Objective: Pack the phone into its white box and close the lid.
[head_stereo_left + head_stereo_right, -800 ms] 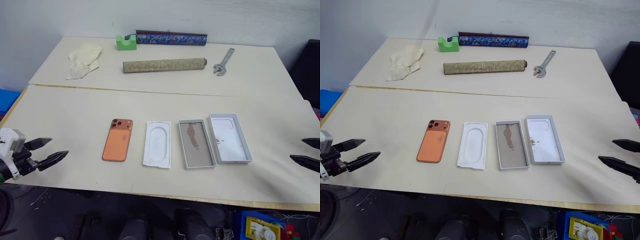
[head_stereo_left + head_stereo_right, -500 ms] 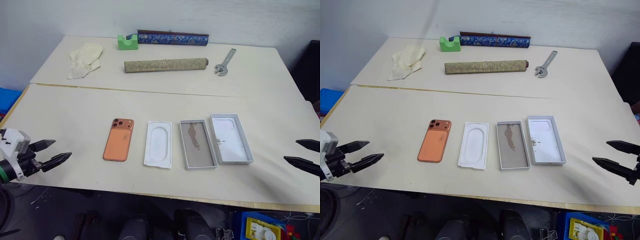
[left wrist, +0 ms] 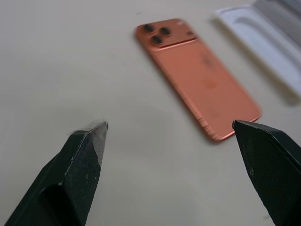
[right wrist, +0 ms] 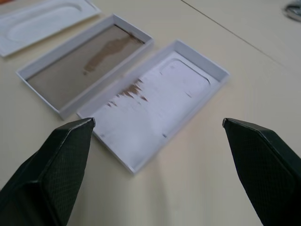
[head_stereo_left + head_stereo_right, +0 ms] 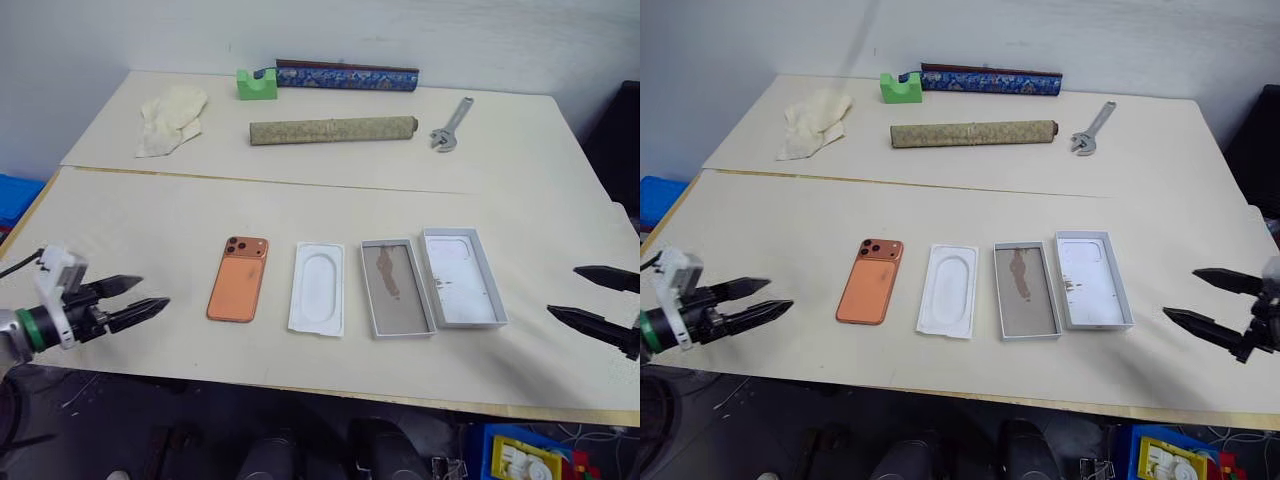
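The orange phone lies back up on the near table, its camera cluster at the far end. To its right sit a flat white insert, then the white box with a brown smear on its grey floor, then the lid lying inside up against the box. My left gripper is open, low over the table to the left of the phone and pointing at it. At the right table edge my right gripper stands open, aimed at the lid and box.
On the far table lie a crumpled cloth, a green block, a blue patterned scroll, a mottled roll and a wrench. A seam joins the two tables. Bins stand on the floor at the near right.
Both grippers have moved inward over the table: the left one rightward toward the phone, the right one leftward toward the lid. Phone, insert, box and lid lie as before.
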Tool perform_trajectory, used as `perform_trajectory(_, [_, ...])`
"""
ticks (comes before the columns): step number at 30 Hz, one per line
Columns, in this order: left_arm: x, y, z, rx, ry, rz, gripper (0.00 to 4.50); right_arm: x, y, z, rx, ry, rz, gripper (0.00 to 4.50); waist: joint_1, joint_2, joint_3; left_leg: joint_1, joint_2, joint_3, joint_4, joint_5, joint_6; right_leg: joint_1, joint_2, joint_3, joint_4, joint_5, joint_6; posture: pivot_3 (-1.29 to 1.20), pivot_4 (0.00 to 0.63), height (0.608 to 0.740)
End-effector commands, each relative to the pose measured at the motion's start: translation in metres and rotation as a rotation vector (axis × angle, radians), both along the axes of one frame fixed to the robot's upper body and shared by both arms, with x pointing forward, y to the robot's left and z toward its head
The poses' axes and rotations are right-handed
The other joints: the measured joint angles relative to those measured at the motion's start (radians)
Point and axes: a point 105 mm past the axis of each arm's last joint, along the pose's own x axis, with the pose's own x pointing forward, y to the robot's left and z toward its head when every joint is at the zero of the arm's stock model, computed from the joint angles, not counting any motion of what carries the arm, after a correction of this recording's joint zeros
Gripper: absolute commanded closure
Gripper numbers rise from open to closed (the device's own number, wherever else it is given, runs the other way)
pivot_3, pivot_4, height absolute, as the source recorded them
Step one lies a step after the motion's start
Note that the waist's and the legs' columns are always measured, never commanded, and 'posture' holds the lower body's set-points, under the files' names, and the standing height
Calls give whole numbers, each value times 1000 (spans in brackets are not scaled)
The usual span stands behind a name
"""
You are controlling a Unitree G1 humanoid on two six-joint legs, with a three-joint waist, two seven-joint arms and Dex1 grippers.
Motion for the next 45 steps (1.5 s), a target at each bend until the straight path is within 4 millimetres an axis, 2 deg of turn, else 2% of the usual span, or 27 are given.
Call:
perform_trajectory(1, [-5,-33,11,-80,90,-136,28,-8,38,14,15,-37,126,0,1,0,0,0,0,-1,0,0,0,0,0,0,0,0,0,0,150,740])
perform_trajectory(4, [-3,-59,3,-118,231,-201,28,-17,74,14,-11,-45,253,0,3,0,0,0,-1,-3,1,0,0,0,0,0,2,0,0,0,150,740])
perform_trajectory(9, [5,-93,-12,-200,436,-253,28,-26,106,8,-18,-53,369,0,6,-1,0,0,-2,-5,2,0,0,1,1,1,3,0,0,0,150,740])
perform_trajectory(16, [23,-129,-19,-277,588,-283,28,-32,117,-1,-10,-44,388,0,15,-5,1,-2,-3,-7,4,0,0,0,2,1,3,0,1,0,150,740])
perform_trajectory(24, [34,-162,-56,-178,679,-297,28,-35,122,-5,8,-52,367,0,26,-5,1,-2,-3,-7,7,0,-1,1,2,0,3,0,2,0,150,740])
perform_trajectory(27, [41,-170,-62,-194,702,-292,654,-35,123,-7,3,-50,361,0,28,-4,1,0,-3,-8,9,0,-1,6,2,0,2,-1,2,0,150,740])
perform_trajectory(30, [45,-173,-67,-206,725,-279,1597,-35,124,-8,1,-49,355,0,30,-4,1,0,-3,-12,13,0,-2,10,2,0,0,-2,4,0,150,740])
perform_trajectory(34, [51,-178,-73,-212,736,-257,1597,-36,124,-12,-6,-43,344,0,34,-3,0,0,-7,-21,15,-1,-2,12,2,1,2,-2,4,0,150,740])
perform_trajectory(36, [51,-180,-76,-212,741,-252,1986,-36,124,-15,-11,-39,339,0,33,-3,0,0,-9,-26,15,-1,-2,12,2,3,2,-2,4,0,150,740])
perform_trajectory(44, [48,-188,-74,-258,786,-263,4353,-36,127,-25,-55,-25,360,0,31,4,-5,0,-12,-34,15,-1,-2,14,2,6,3,-3,7,0,150,740])
perform_trajectory(45, [48,-189,-74,-262,787,-262,4450,-35,128,-28,-75,-25,370,0,31,5,-6,0,-12,-34,15,-1,-2,15,2,7,2,-4,8,0,150,740])
